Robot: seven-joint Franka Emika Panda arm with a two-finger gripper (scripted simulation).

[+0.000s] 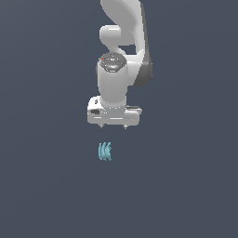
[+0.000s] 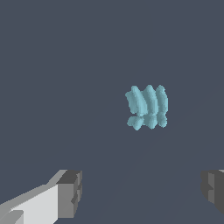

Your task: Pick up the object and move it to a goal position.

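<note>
The object (image 1: 105, 151) is a small pale cyan-blue piece of three thin curved ridges lying on the dark grey floor. In the wrist view the object (image 2: 147, 107) sits beyond the fingertips, apart from them. My white gripper (image 1: 113, 126) hangs above the object and slightly toward the exterior view's right, pointing down. Its two dark pads (image 2: 71, 192) stand wide apart, so the gripper (image 2: 142, 192) is open with nothing between the fingers. The object is far smaller than the hand.
A uniform dark grey surface (image 1: 186, 186) fills both views. The white arm (image 1: 123, 42) rises out of the top of the exterior view. No other objects or edges show.
</note>
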